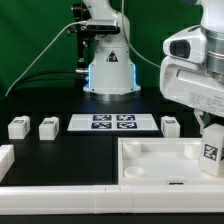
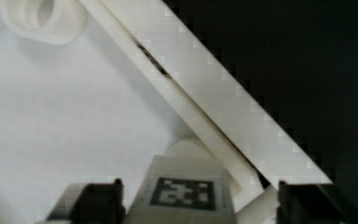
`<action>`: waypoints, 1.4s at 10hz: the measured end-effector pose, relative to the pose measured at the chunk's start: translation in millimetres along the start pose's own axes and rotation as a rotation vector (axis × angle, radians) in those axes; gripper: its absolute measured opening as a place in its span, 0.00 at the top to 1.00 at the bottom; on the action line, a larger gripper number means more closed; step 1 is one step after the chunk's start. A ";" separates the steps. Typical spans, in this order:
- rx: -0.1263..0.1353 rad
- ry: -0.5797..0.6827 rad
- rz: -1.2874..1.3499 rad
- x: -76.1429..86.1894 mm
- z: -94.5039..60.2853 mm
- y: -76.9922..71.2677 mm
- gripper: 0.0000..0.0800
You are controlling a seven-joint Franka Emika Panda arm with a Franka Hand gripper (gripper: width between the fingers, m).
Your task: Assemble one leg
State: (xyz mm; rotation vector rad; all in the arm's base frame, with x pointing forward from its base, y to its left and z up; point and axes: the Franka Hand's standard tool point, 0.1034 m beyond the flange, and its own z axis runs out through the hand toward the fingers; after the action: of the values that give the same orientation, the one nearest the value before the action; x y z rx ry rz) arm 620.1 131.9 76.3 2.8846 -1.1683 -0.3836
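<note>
My gripper (image 1: 209, 138) hangs at the exterior view's right, over the right end of the large white tray (image 1: 150, 172). It is opening around a leg (image 1: 211, 156), a small white peg with a black-and-white tag, standing upright at the tray's right corner. In the wrist view the leg (image 2: 186, 190) sits between the two dark fingers (image 2: 99, 202) of my gripper (image 2: 201, 206), above the tray's floor (image 2: 69, 120) beside its raised rim (image 2: 202, 90). A corner hole (image 2: 51, 20) of the tray shows farther off.
Three more legs lie on the black table: two at the exterior view's left (image 1: 17, 127) (image 1: 47, 127) and one right of centre (image 1: 170, 125). The marker board (image 1: 112, 122) lies between them. The robot base (image 1: 108, 70) stands behind.
</note>
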 end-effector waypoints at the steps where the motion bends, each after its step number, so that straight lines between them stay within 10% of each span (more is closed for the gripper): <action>1: -0.001 0.001 -0.072 -0.9 0.1 -0.6 0.30; 10: -0.003 0.000 -1.163 6.4 7.1 7.8 0.19; 14: 0.000 -0.001 -1.176 9.0 5.8 9.8 0.19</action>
State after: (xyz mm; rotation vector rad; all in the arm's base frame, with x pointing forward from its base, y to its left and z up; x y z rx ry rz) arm 618.3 119.2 69.7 3.1881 0.6572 -0.3412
